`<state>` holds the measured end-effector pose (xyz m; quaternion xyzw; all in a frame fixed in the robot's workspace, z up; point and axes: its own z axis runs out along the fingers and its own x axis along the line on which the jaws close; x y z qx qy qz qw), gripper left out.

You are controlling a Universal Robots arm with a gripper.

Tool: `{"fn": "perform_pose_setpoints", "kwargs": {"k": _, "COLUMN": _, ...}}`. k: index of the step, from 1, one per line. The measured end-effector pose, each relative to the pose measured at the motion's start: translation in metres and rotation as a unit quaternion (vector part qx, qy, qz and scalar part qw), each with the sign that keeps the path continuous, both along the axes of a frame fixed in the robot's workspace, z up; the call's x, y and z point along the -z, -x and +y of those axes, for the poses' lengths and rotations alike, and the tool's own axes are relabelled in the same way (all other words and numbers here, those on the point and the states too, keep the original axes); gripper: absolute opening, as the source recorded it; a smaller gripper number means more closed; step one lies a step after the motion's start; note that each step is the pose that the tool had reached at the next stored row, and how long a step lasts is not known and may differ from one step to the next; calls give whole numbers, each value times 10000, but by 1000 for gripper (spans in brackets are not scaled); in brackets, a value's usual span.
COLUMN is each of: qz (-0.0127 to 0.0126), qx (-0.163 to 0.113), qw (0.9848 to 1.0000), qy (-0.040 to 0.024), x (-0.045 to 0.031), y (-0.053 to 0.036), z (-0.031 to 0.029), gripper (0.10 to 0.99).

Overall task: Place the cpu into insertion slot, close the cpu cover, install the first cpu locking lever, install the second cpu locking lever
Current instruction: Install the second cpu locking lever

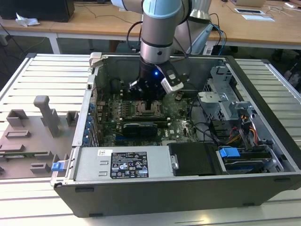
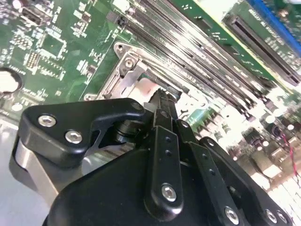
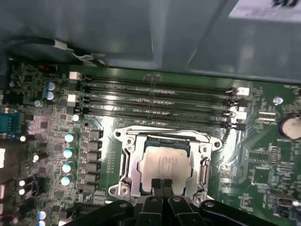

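Note:
The cpu lies flat in the insertion slot, its pale metal face showing through the window of the cpu cover. The silver cover lies flat around the chip. My gripper hangs straight above the socket's edge, fingertips together and shut, touching or just over the chip's edge with nothing held. In the exterior view the gripper reaches down into the open computer case onto the slot. In the second wrist view the fingers hide most of the socket rim. I cannot make out how the locking levers stand.
Long black memory slots run beside the socket. The case walls, a drive cage, cables and the power supply close in around the board. Grey fixtures stand on the table at the exterior view's left.

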<state>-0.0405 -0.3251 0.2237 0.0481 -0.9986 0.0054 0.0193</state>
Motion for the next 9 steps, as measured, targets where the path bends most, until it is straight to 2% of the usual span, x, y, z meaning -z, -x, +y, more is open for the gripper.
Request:
{"fn": "perform_pose_setpoints", "kwargs": {"k": 2, "qz": 0, "qx": 1, "qw": 10000, "qy": -1, "x": -181, "y": 0, "z": 1, "gripper": 106}}
{"fn": "perform_pose_setpoints", "kwargs": {"k": 3, "qz": 0, "qx": 1, "qw": 10000, "qy": 0, "x": -226, "y": 1, "z": 1, "gripper": 106}}
{"fn": "perform_pose_setpoints", "kwargs": {"k": 5, "qz": -1, "qx": 2, "qw": 10000, "qy": -15, "x": -251, "y": 1, "z": 1, "gripper": 106}}
{"fn": "perform_pose_setpoints", "kwargs": {"k": 9, "qz": 0, "qx": 1, "qw": 10000, "qy": -16, "x": -252, "y": 1, "z": 1, "gripper": 106}}
